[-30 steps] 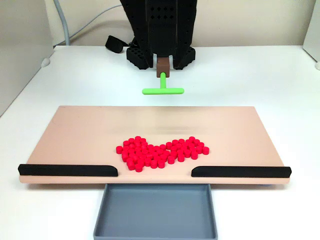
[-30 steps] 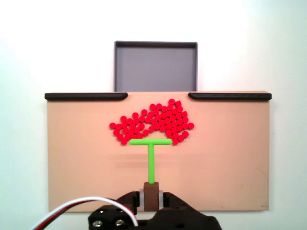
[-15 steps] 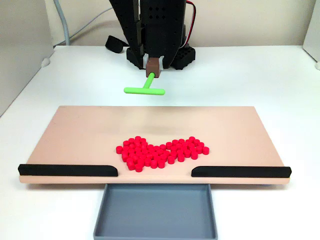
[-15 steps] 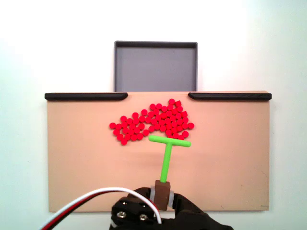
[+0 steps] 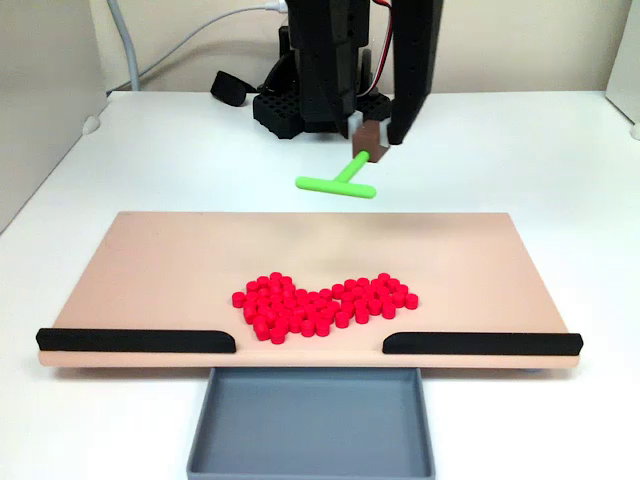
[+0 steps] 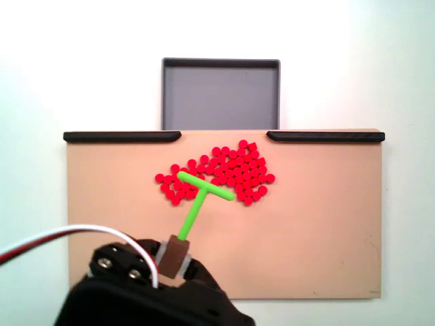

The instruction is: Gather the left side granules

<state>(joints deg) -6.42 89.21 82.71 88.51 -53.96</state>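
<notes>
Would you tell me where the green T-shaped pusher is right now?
In both fixed views the green pusher is held by the gripper, raised above the board's arm-side edge, behind the red granules.

The green pusher's crossbar (image 6: 206, 187) is covering a few of the granules (image 6: 224, 170) in a fixed view. The arm's black body (image 6: 146, 299) is running off the bottom edge, hiding part of the board (image 6: 326, 231).

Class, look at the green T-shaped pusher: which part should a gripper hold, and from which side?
Grip the green T-shaped pusher by the brown block at its stem's end, opposite the crossbar, approaching along the stem. That leaves the crossbar free to sweep the granules.
</notes>
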